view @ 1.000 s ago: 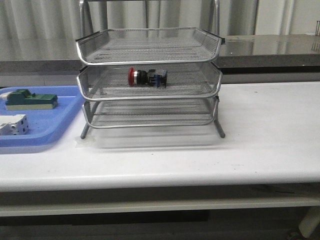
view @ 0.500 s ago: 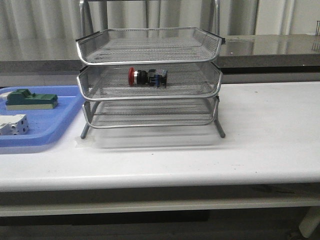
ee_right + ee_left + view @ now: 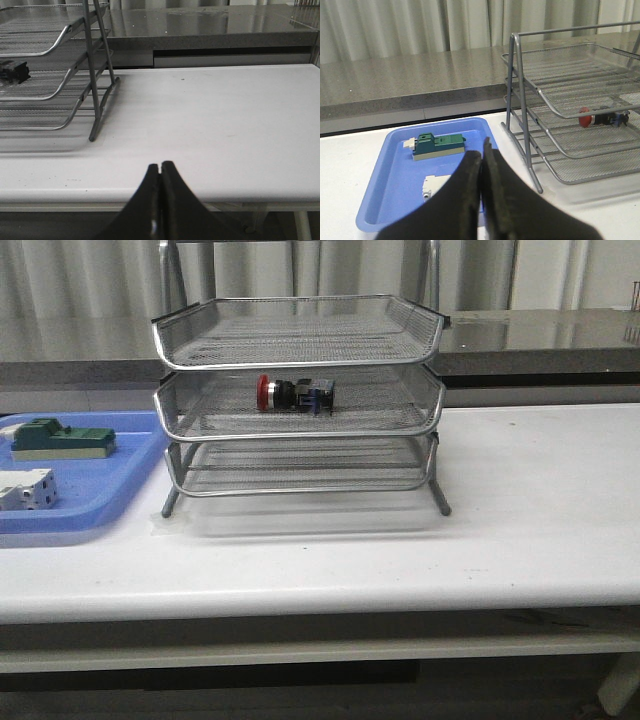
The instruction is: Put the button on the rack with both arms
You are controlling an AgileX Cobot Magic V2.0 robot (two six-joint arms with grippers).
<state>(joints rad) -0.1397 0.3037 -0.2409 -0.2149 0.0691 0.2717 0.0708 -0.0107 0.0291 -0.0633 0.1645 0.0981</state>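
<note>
The button [image 3: 293, 394], with its red head pointing left, lies on its side in the middle tray of the silver wire-mesh rack [image 3: 300, 430]. It also shows in the left wrist view [image 3: 602, 118], and its dark rear end shows in the right wrist view [image 3: 14, 71]. No arm or gripper shows in the front view. My left gripper [image 3: 482, 150] is shut and empty, held in front of the blue tray [image 3: 395, 200], apart from the rack [image 3: 570, 120]. My right gripper [image 3: 160, 167] is shut and empty, at the table's front edge, to the right of the rack [image 3: 60, 90].
The blue plastic tray [image 3: 95, 495] sits left of the rack and holds a green flat block [image 3: 60, 439] and a white boxy part [image 3: 25, 490]. A grey counter [image 3: 540, 335] runs behind the white table [image 3: 520, 510].
</note>
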